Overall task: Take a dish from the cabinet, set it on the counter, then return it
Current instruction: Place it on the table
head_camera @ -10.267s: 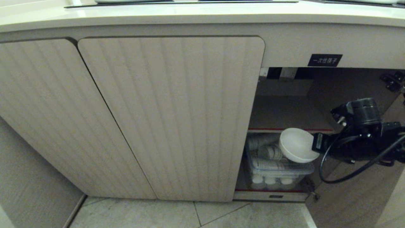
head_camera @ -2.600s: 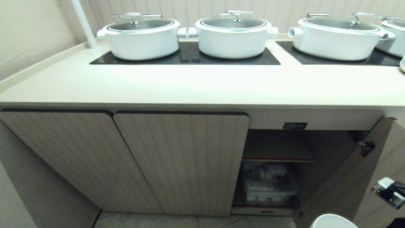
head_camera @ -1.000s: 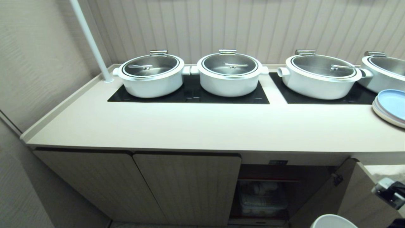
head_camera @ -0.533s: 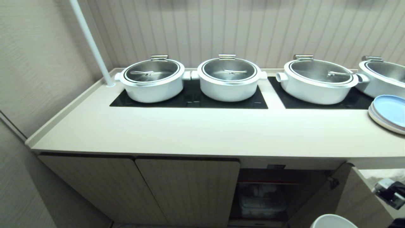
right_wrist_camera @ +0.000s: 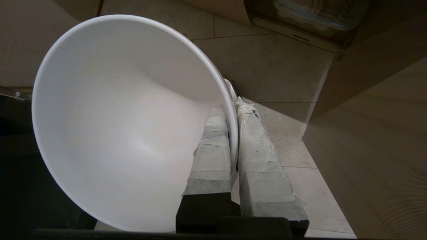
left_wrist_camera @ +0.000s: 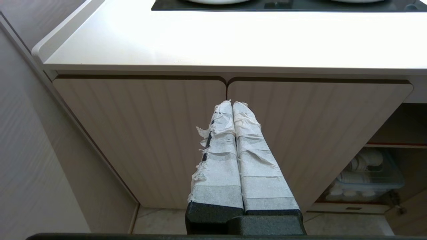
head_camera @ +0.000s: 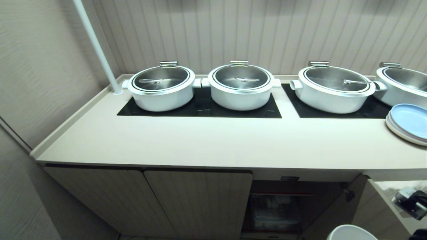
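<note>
The dish (right_wrist_camera: 120, 126) is a plain white bowl held tilted over the floor tiles. My right gripper (right_wrist_camera: 233, 105) is shut on its rim, one taped finger inside, one outside. In the head view only the dish's rim (head_camera: 350, 231) shows at the bottom right edge, below the level of the cream counter (head_camera: 213, 143). The cabinet (head_camera: 287, 206) stands with its right door (head_camera: 377, 213) swung open, a red-edged shelf inside. My left gripper (left_wrist_camera: 232, 103) is shut on nothing, parked in front of the closed ribbed doors (left_wrist_camera: 150, 133).
Several white steel-lidded pots (head_camera: 240, 85) sit on black cooktop panels (head_camera: 200, 108) at the back of the counter. A stack of plates, blue on top (head_camera: 408, 121), lies at its right end. A clear bin of white cups (left_wrist_camera: 367, 173) fills the lower cabinet. A white pole (head_camera: 96, 46) rises at the left.
The whole head view has shifted: the counter and pots have slid lower in the picture and the cabinet opening has shrunk at the bottom. The dish stays at the bottom right edge, still gripped.
</note>
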